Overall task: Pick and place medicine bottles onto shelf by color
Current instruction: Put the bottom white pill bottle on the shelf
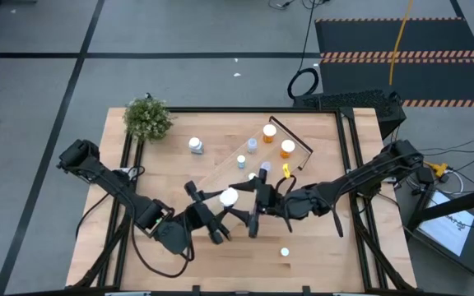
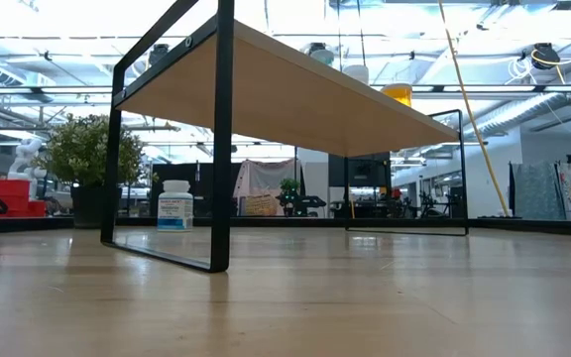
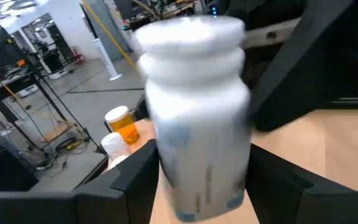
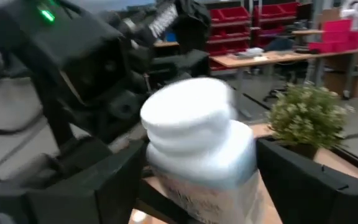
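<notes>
Between the left gripper (image 1: 220, 215) and the right gripper (image 1: 249, 212), a large white bottle (image 1: 229, 196) is held, seemingly mid-handover: the left is clenched on it, the right's jaws spread beside it. Beyond them, about five bottles are already seen on the shelf (image 1: 220, 170); two are left on the table (image 1: 319, 247).

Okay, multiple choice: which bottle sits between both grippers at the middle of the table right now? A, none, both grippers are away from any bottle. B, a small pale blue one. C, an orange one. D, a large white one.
D: both wrist views show a large white bottle with a white cap between dark fingers, and the high view shows the left gripper and right gripper meeting at it.

About five bottles (image 1: 269, 131) stand on the shelf (image 1: 220, 173); a plant (image 1: 148, 119) sits well left.
</notes>
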Robot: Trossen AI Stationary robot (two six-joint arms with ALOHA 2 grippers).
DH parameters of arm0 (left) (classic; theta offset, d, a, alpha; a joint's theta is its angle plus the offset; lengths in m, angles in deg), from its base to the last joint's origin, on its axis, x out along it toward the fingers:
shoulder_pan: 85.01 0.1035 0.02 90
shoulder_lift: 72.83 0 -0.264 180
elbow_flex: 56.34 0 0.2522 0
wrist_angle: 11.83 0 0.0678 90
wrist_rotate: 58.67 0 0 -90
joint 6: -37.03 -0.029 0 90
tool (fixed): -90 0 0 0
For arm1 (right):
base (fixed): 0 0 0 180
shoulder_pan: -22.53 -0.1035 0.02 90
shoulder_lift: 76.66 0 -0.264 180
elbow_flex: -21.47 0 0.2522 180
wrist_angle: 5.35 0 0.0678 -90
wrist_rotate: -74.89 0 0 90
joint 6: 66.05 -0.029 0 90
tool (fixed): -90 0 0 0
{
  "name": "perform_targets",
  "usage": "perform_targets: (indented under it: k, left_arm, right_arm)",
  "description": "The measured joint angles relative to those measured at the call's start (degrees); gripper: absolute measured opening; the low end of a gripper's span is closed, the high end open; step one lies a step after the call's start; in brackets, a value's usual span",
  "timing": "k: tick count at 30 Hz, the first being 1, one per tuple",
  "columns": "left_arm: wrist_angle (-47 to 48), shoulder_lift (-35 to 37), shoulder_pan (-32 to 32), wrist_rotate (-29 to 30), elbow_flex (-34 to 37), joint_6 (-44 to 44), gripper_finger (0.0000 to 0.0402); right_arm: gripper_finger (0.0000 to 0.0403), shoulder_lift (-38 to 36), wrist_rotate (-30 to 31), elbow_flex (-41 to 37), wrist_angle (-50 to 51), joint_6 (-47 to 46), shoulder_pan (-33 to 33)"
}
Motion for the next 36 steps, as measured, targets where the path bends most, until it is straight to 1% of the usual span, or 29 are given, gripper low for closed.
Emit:
perform_targets:
  k: [6,12,14,16,20,21,24,26,27,30,32,36]
  left_arm:
    - [0.02,0.0,0.0,0.09,0.0,0.0,0.021]
    - [-1.97,0.6,-1.21,0.3,0.0,-0.99,0.0206]
    - [-2.45,0.64,-1.63,0.11,0.02,-2.27,0.019]
    - [-2.66,0.77,-1.77,-0.96,0.02,-3.28,0.0165]
    - [-1.97,0.79,-1.92,-3.86,0.02,-3.99,0.0107]
    - [-1.7,0.79,-2.03,-4.11,0.02,-4.55,0.0096]
    - [-0.06,1.57,-2.51,-4.53,0.02,-6.89,0.0079]
    - [2.12,3.44,-2.45,-5.69,0.02,-6.31,0.0081]
    - [3.93,4.86,-2.21,-7.48,0.02,-5.39,0.0086]
    - [10.73,9.19,-0.46,-15.79,0.02,-1.59,0.0114]
    - [16.22,11.81,1.17,-21.04,0.02,-1.01,0.0136]
    - [26.77,14.8,4.95,-26.52,0.02,1.93,0.0171]
  right_arm:
    - [0.0317,-1.74,-3.96,0.01,0.57,0.66,-0.79]
    - [0.0318,-3.42,-3.73,0.01,4.89,1.75,-2.22]
    - [0.0318,-3.56,-3.37,0.01,5.03,1.91,-2.38]
    - [0.0318,-3.59,-3.24,0.01,5.38,2.15,-2.38]
    - [0.0318,-3.8,-6.2,0.02,8.91,2.25,-2.43]
    - [0.0318,-3.86,-6.17,0.02,10.12,1.88,-2.43]
    - [0.0318,-4.52,-5.98,0.05,15.08,-0.01,-2.43]
    - [0.0318,-4.79,-5.92,0.07,16.94,-2.02,-2.43]
    - [0.0318,-5.19,-5.89,0.1,18.22,-2.64,-2.43]
    - [0.0318,-5.81,-5.85,0.11,20.69,-4.05,-2.9]
    - [0.0318,-5.84,-5.78,0.12,22.64,-4.13,-3.37]
    - [0.0318,-5.49,-5.75,0.12,27.64,-3.36,-3.93]
